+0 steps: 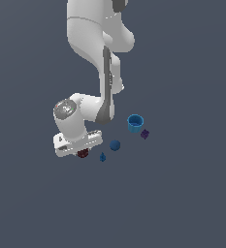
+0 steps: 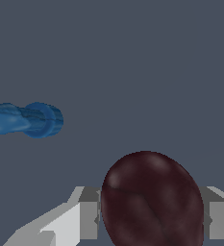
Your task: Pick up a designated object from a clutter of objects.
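One gripper (image 1: 81,151) is low over the floor, its fingers (image 2: 87,218) on either side of the red ball (image 2: 152,202). They seem to touch its flanks, but the wrist view does not show plainly whether the pinch is firm. Ball sits at the clutter's edge on the exterior view's left, near a tiny blue piece (image 1: 103,157); blue ball (image 1: 115,145), cup (image 1: 135,122) and purple cube (image 1: 144,133) lie farther off. Best practice: squeeze across the ball's widest part, then lift straight up.
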`<state>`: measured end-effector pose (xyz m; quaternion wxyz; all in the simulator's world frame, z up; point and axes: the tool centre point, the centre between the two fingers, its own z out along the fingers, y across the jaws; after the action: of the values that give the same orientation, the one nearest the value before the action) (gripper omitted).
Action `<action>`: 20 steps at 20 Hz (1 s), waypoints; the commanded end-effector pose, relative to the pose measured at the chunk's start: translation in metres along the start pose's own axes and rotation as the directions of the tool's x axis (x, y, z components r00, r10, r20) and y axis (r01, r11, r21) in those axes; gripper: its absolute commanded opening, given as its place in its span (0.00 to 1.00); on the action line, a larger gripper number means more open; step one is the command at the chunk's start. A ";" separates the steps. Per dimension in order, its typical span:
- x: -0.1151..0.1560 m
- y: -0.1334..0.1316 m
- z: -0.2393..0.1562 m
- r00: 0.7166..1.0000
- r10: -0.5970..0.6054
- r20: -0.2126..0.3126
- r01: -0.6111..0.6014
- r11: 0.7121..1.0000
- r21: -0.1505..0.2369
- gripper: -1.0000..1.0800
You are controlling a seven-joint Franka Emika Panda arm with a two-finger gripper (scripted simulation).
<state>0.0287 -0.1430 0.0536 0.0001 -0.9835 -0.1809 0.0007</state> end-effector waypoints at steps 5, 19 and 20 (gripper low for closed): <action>-0.013 -0.016 -0.037 1.000 0.000 -0.002 0.000 1.000 0.000 0.00; -0.052 -0.064 -0.142 1.000 0.000 -0.001 0.000 1.000 -0.001 0.00; -0.055 -0.067 -0.150 1.000 0.000 -0.001 0.000 1.000 -0.001 0.00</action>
<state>-0.0404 -0.1033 0.1916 0.0002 -0.9835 -0.1811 0.0002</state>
